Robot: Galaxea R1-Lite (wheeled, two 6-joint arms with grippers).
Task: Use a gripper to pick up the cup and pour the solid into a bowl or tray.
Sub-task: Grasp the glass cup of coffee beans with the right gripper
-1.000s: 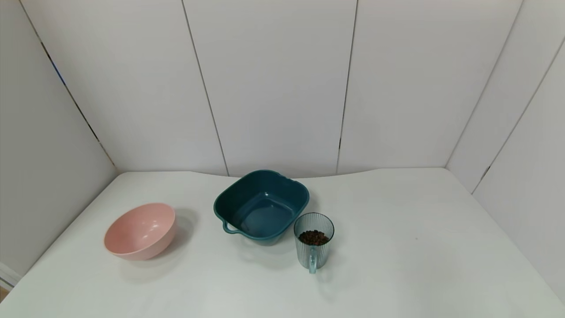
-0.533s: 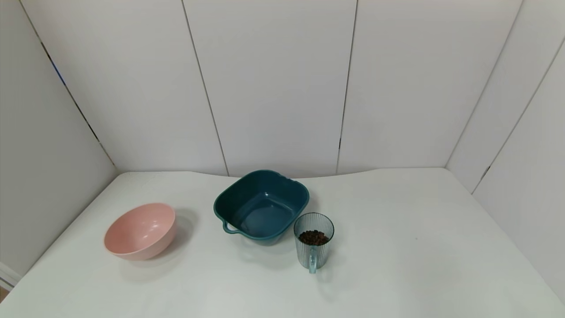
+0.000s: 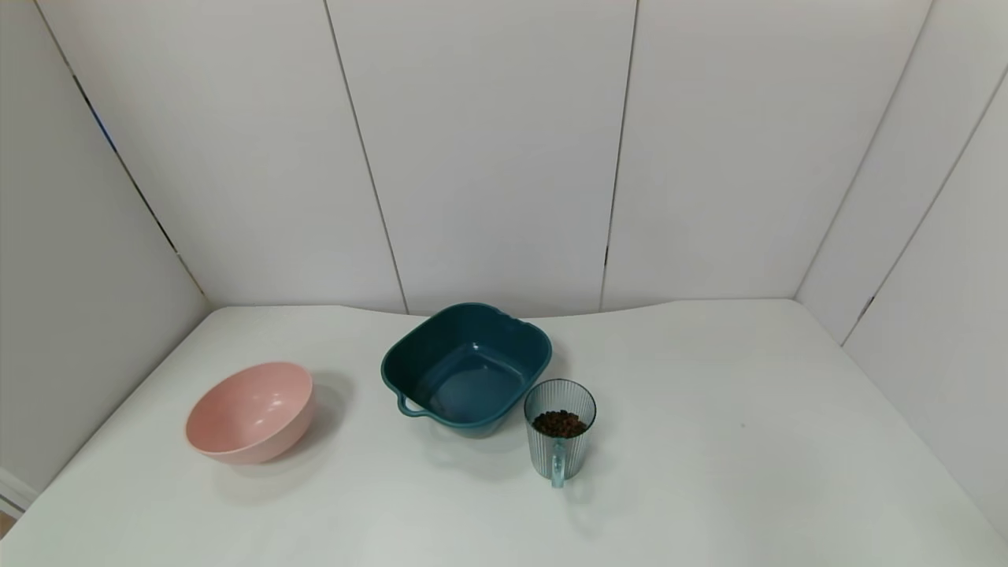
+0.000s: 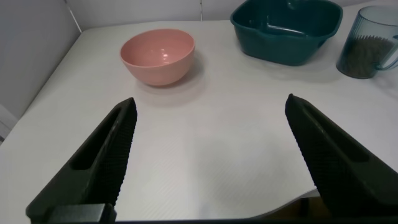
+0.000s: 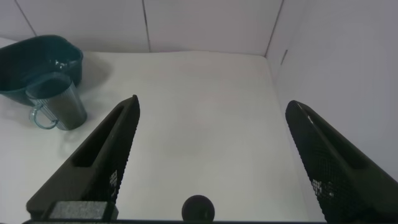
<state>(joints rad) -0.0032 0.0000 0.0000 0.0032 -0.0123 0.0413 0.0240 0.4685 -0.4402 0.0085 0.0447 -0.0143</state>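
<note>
White bench (image 3: 709,472). Teal bowl (image 3: 466,368) at centre, upright; pink bowl (image 3: 250,411) well apart on robot's left. Cup (image 3: 560,429) just beside teal bowl, upright, w/ pellets (image 3: 560,424) inside. Left gripper (image 4: 208,162) & right gripper (image 5: 208,155) spread wide, holding nothing.

Pink bowl (image 3: 250,412) upright on white table (image 3: 709,472), left side

On my white table (image 3: 709,472) I count 1 ribbed pale blue-green plastic cup (image 3: 560,441) w/ many small dark brown pellets (image 3: 560,424), 1 dark teal squarish plastic bowl (image 3: 466,368), 1 round pink bowl (image 3: 250,412), plus my 2 black grippers: left (image 4: 208,155), right (image 5: 211,155).
</note>
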